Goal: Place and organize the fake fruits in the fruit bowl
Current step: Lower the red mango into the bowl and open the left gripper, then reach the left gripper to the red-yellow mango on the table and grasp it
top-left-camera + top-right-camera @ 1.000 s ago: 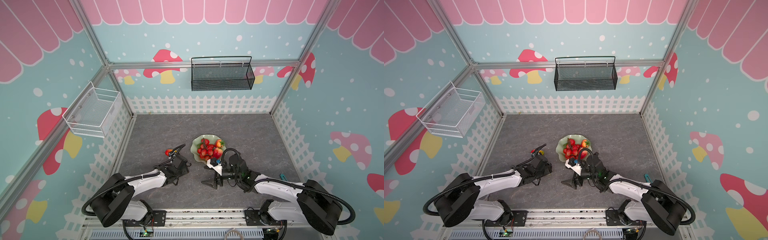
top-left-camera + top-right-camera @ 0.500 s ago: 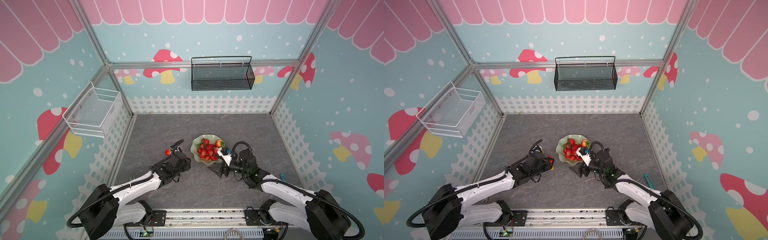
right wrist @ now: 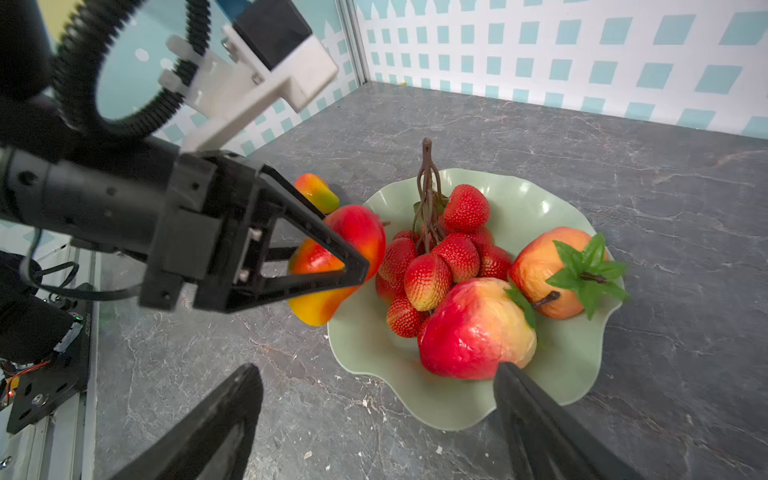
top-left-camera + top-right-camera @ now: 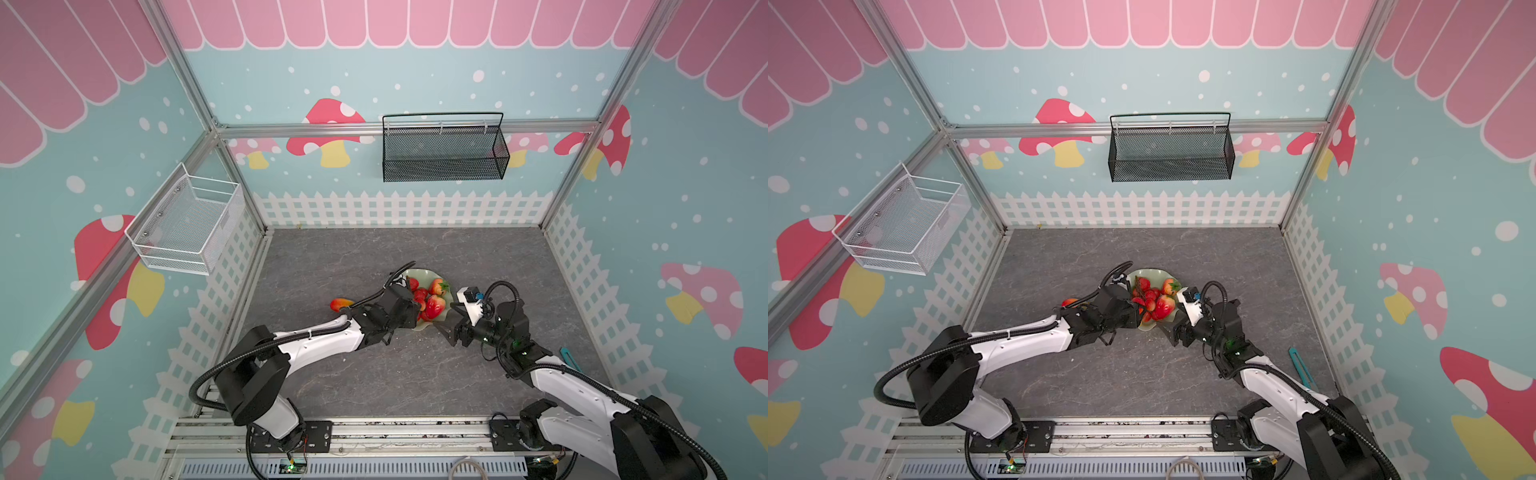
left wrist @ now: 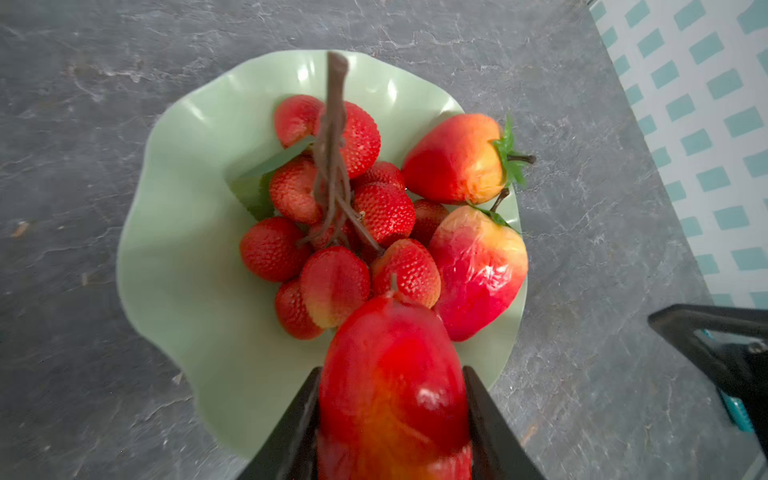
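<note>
The pale green fruit bowl (image 4: 420, 274) (image 5: 187, 249) (image 3: 561, 353) holds a bunch of small red fruits (image 5: 382, 212) (image 3: 457, 249) and two big peaches (image 5: 457, 162) (image 3: 478, 332) side by side. My left gripper (image 5: 392, 370) (image 4: 413, 309) is shut on a glossy red-orange mango (image 5: 392, 395) (image 3: 361, 232), held over the bowl's near left rim. A second mango (image 4: 341, 304) (image 3: 318, 191) lies on the table left of the bowl. My right gripper (image 3: 376, 372) (image 4: 449, 320) stands open and empty at the bowl's near right edge, one finger beside a peach.
A black mesh basket (image 4: 444, 151) hangs on the back wall and a white wire basket (image 4: 187, 224) on the left wall. A teal tool (image 4: 567, 357) lies by the right fence. The grey table (image 4: 415, 374) ends at white picket walls.
My left gripper has closed on a mango and carried it right, up to the bowl's rim. My right gripper has shifted from the bowl's front to its right edge, still open.
</note>
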Controlling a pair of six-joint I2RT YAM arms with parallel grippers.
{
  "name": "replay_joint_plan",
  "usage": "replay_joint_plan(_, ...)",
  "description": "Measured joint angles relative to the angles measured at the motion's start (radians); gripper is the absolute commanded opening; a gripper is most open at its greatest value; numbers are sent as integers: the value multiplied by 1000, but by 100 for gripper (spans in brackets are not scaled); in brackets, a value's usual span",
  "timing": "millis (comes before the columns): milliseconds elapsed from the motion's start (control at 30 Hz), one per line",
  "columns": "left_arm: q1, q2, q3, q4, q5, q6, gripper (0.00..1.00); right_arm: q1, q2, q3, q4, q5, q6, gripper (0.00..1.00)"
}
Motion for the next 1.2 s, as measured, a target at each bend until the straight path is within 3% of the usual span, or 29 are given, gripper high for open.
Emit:
replay_joint_plan(267, -17, 74, 45, 12, -32, 36, 54, -5, 0, -1, 8, -9, 13, 90)
replay_joint_plan(467, -17, 76, 45, 16, -57, 47, 70, -5, 0, -1, 8, -22, 15, 90)
replay_joint_plan(667, -17, 57, 43, 18, -92, 57, 70, -5, -1, -3, 23, -63, 15, 90)
replay_joint_plan(833, -11, -100, -5, 4, -200, 62, 72, 54, -35, -22, 60, -117, -6, 90)
replay_joint_plan(933, 54, -197, -24, -36, -248, 24, 72, 172, -34, -18, 63, -119, -56, 90)
replay_joint_plan(1000, 148, -235, -58, -50, -240, -22, 72, 239, -16, -8, 65, -129, -86, 90)
replay_joint_plan(1100, 278, -234, -121, -78, -203, -93, 76, 269, 18, 0, 68, -135, -110, 90)
replay_joint_plan(1200, 318, -203, -148, -142, -187, -197, 77, 271, 34, 2, 68, -136, -122, 90)
